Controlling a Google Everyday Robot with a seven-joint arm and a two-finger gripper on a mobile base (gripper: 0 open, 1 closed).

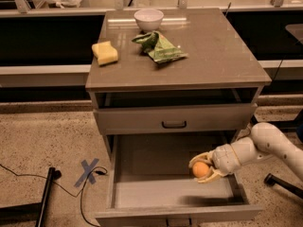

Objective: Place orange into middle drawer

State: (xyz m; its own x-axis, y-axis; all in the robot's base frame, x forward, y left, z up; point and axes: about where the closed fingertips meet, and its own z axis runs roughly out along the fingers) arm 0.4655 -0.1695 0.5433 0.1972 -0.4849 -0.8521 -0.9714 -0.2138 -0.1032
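The middle drawer (156,195) stands pulled out, pale floor bare on the left. Over its right side the orange (200,170) is clasped by the gripper (198,170), which reaches in from the right; whether the fruit touches the floor I cannot tell. The placing step seems in hand: next, lower slightly and release gently so it does not roll

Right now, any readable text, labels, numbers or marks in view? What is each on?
"X": a blue tape cross on the floor, a mark rather than lettering.
green bag on the cabinet top: any print is too blurred to read.
Nothing legible on the orange, the middle drawer or the gripper, whose jaws hold the orange inside the drawer's right side.
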